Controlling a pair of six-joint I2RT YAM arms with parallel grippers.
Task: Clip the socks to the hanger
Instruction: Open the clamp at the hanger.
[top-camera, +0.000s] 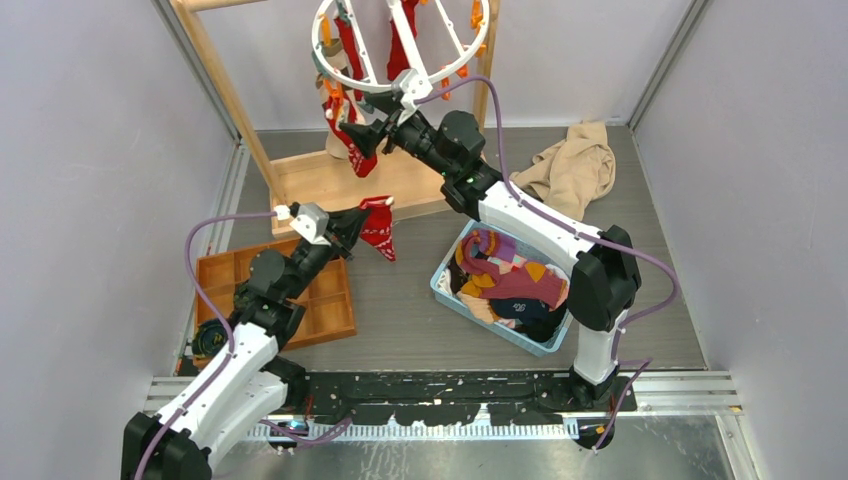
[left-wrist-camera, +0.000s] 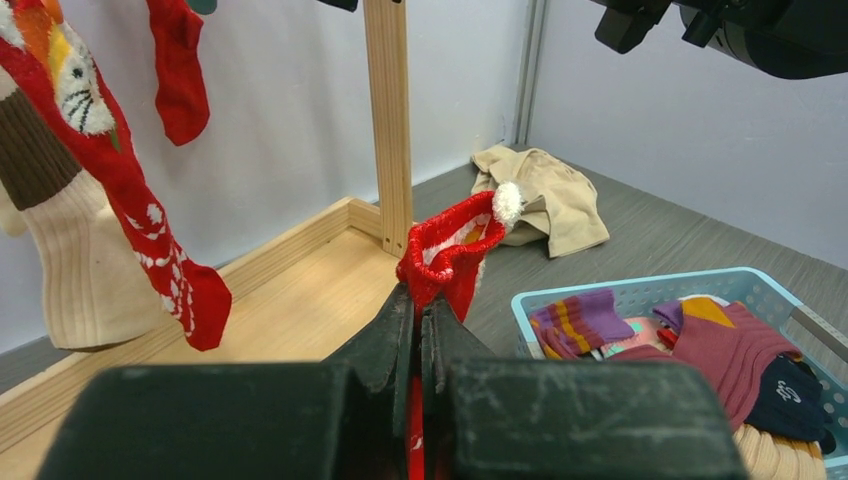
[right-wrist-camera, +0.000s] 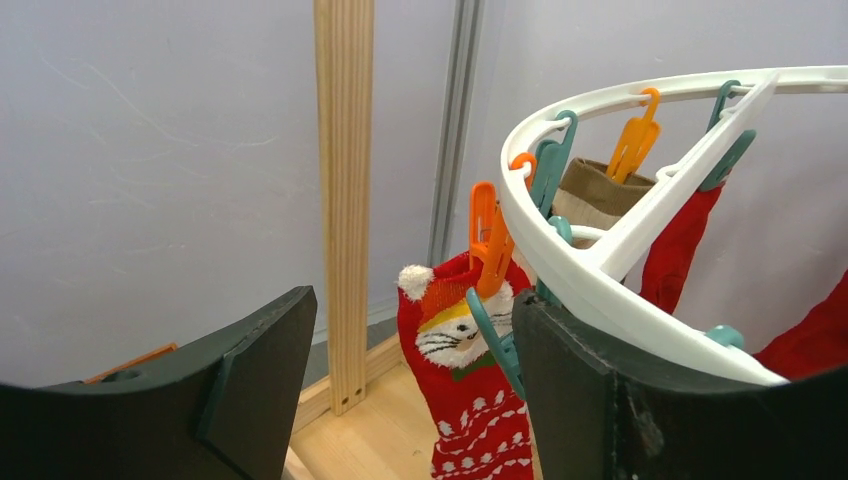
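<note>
knit red sock (left-wrist-camera: 445, 255), round plastic hanger (right-wrist-camera: 590, 278)

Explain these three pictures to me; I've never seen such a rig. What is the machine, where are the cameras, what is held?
The machine is two robot arms, left and right, bolted side by side at a table's near edge, each ending in two fingers. One picture looks down from above and behind them; the other two come from cameras on the wrists. On the surface are a blue basket of socks, an orange tray, a beige cloth and a wooden frame, with the white ring hanger by it. The left fingers are shut on a red sock. The right fingers stand open by the hanger, holding nothing, near a clipped cat-face sock.
</note>
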